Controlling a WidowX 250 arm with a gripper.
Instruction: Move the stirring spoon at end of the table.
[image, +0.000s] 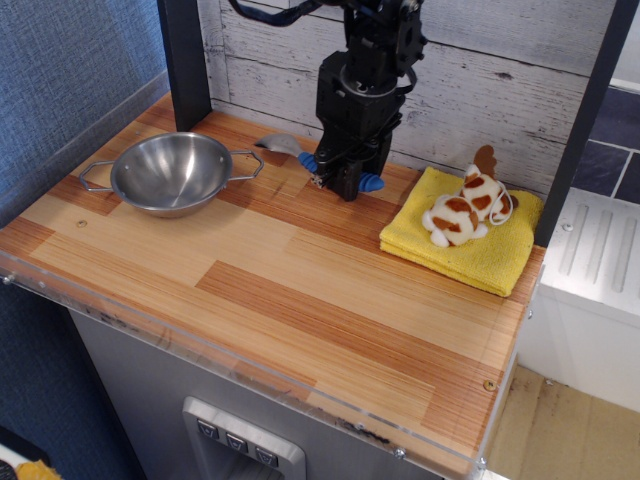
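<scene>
The stirring spoon (285, 147) has a shiny metal bowl to the left and a bright-blue handle, with blue ends showing on both sides of my fingers. My black gripper (343, 183) is shut on the blue handle and holds the spoon a little above the wooden table (300, 290), near the back wall. The middle of the handle is hidden by my fingers. The spoon's bowl hangs just right of the steel bowl's handle.
A steel bowl (172, 173) with wire handles stands at the back left. A yellow cloth (470, 250) with a brown-and-white plush toy (465, 210) lies at the back right. A dark post (185, 60) stands at the back left corner. A clear rim (250, 375) runs along the front edge.
</scene>
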